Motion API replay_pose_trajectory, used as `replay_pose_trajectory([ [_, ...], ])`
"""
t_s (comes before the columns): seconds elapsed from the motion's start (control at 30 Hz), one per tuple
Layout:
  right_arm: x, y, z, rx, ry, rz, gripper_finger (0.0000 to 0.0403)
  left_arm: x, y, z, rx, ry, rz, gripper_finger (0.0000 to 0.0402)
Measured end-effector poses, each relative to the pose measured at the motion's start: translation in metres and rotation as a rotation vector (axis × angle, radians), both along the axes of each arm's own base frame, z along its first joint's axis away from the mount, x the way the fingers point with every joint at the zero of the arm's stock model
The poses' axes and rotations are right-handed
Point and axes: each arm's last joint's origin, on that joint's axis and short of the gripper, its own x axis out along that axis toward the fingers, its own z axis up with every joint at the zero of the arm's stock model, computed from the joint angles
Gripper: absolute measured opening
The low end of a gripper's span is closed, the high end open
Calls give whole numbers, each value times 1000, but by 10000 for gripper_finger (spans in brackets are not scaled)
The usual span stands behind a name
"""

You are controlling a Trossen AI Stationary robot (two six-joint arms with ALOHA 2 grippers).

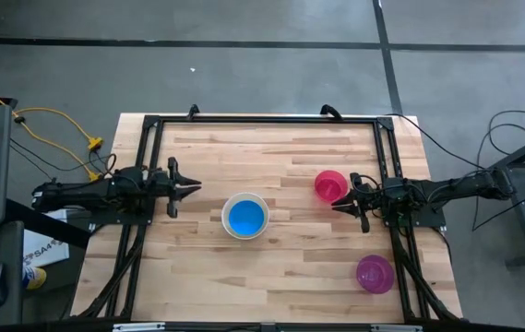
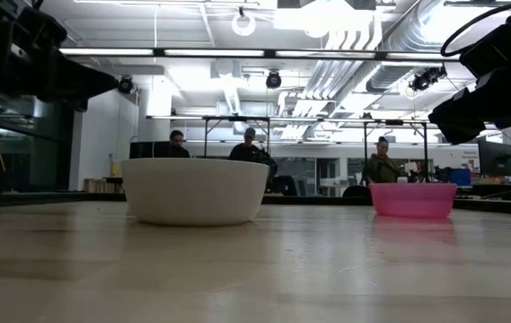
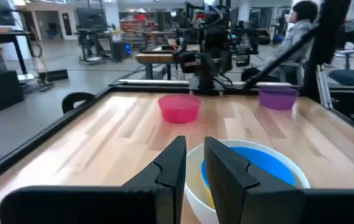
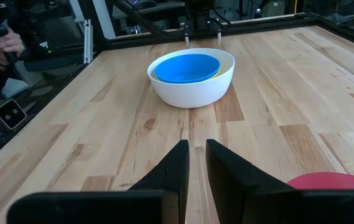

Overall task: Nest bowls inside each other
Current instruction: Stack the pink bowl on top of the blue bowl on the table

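A white bowl (image 1: pixel 226 224) stands near the table's middle. In it sits a yellow bowl (image 4: pixel 228 61), of which only the rim shows, and in that a blue bowl (image 1: pixel 245 217). A pink-red bowl (image 1: pixel 330 184) stands upright to the right of them. A purple bowl (image 1: pixel 375 274) stands at the near right. My left gripper (image 1: pixel 196 187) hangs open left of the white bowl, pointing level at it. My right gripper (image 1: pixel 336 205) is part open beside the pink-red bowl (image 4: pixel 332 180), on its near side, and points toward the white bowl (image 4: pixel 195 90). Neither gripper holds anything.
A black frame (image 1: pixel 151 129) runs along the table's left, far and right edges. Bare wood lies between the stacked bowls and the near edge (image 1: pixel 244 295). People sit at desks (image 2: pixel 251 148) in the room beyond the table.
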Motion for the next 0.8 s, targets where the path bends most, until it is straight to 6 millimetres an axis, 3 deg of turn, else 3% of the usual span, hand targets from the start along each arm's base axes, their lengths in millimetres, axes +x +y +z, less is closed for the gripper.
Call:
replay_pose_trajectory([
  [0.8, 0, 0, 0, 0, 0, 0, 48, 0, -2, -2, 29, 25, -75, 58],
])
